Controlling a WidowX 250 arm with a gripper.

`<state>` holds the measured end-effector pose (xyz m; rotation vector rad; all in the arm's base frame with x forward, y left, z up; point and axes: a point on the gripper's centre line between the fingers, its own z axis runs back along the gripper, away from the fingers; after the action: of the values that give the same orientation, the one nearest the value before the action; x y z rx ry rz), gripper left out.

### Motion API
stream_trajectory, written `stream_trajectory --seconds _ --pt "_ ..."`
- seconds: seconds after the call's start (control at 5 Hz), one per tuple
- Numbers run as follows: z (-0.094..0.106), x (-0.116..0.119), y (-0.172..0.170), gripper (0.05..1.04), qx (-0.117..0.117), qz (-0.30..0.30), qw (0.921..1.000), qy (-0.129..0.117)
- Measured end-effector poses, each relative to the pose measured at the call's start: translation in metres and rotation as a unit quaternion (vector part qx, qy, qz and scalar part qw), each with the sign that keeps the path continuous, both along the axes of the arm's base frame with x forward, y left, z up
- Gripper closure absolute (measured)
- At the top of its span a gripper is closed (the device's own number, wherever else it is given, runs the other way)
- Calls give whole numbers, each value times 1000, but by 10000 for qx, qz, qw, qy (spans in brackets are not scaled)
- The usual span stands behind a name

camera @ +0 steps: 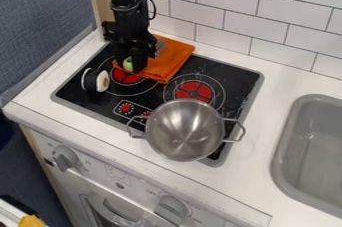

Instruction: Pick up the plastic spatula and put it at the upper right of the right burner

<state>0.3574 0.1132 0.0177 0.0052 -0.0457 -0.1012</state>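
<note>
The tool (138,65) partly covers an orange cloth (176,60) and a green object (127,64) too small to identify, the metal pot (185,130) hides part of the stovetop (234,75), and edges crop the sink (283,138) and a yellow thing (31,221).

A stainless-steel bowl with two loop handles (186,130) sits at the front right of the black glass cooktop (237,77), its side reaching over the front border. A folded orange cloth (175,57) lies at the rear left, its front corner flat on the glass. A round white-and-black object (102,81) stands on edge near the cooktop's left side; type not determined. The cooktop is set in a white counter (262,146), with a grey sink basin (294,163) to the right. White rectangular tiles (230,1) line the wall behind. Below, the white appliance front (120,171) carries grey knobs (65,158). A yellow item (31,221), partly cut off, appears at lower left.
</note>
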Motion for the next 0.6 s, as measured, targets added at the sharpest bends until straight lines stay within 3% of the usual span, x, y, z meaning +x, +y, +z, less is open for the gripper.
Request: stream_trajectory --seconds 0.4,0.6 --pt "9 -5 -2 658 4 63 9999 -103" --pt "40 -7 -7 658 21 83 9988 -476"
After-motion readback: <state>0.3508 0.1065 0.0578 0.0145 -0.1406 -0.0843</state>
